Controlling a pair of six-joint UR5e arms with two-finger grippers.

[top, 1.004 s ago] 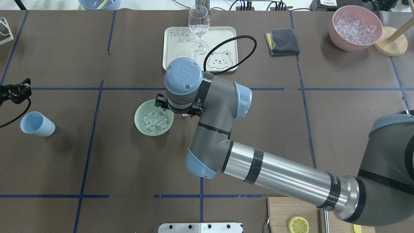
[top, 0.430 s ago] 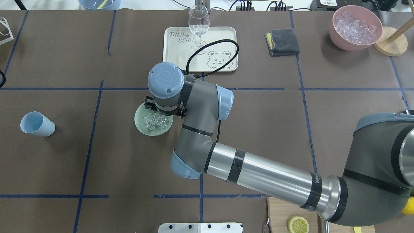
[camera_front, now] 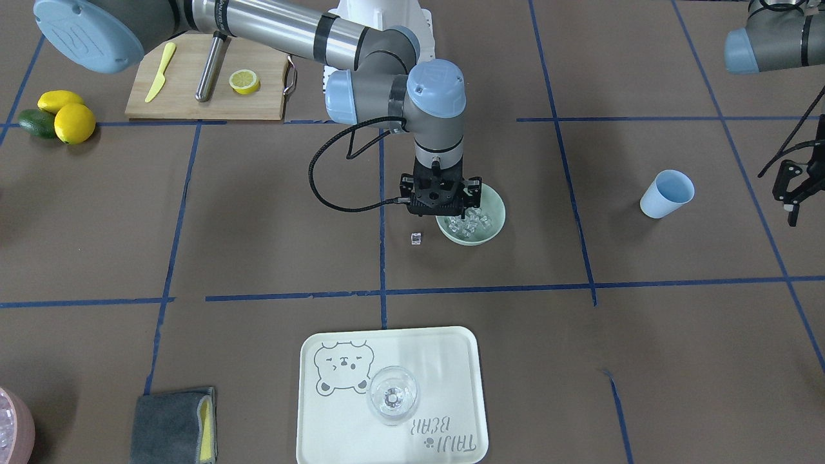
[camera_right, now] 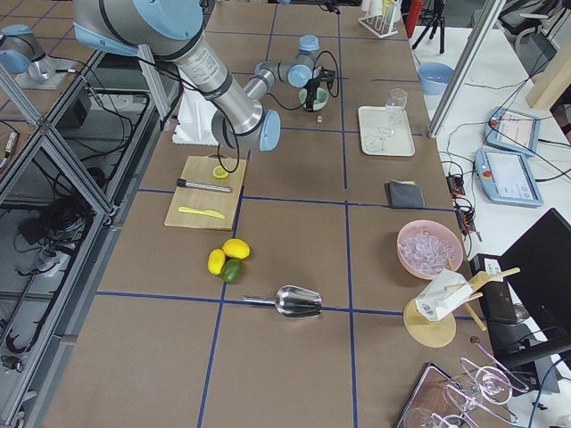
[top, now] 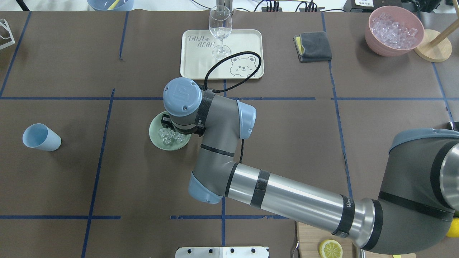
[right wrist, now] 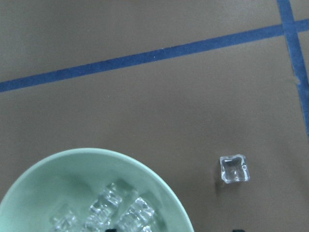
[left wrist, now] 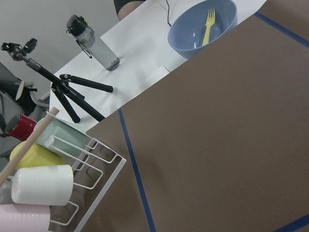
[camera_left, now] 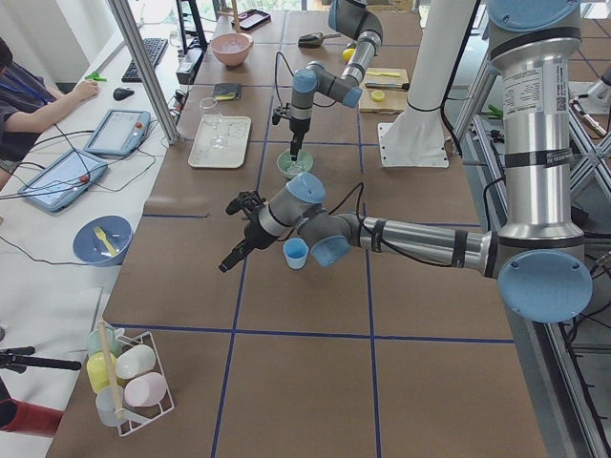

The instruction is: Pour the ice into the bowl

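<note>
The pale green bowl [top: 156, 138] [camera_front: 494, 232] sits mid-table with a pile of clear ice [top: 171, 136] [camera_front: 475, 224] [right wrist: 115, 209] inside. One stray cube [camera_front: 416, 238] [right wrist: 234, 168] lies on the table beside the bowl. My right gripper [camera_front: 441, 205] points down over the bowl's right side. Its fingertips barely show at the right wrist view's bottom edge, wide apart and open, with nothing between them. The blue cup [top: 41, 137] [camera_front: 668, 193] stands at the robot's far left. My left gripper [camera_front: 789, 203] hangs open beyond the cup and away from it.
A cream tray [top: 193, 68] with a wine glass [top: 220, 28] stands behind the bowl. A grey cloth [top: 312, 46] and a pink bowl of ice [top: 394, 30] are at the back right. A cutting board [camera_front: 187, 96] and lemons [camera_front: 64, 116] lie near the robot.
My right arm has swung left, carrying its gripper from the bowl's right edge to over the bowl. The left gripper has left the overhead view's left edge.
</note>
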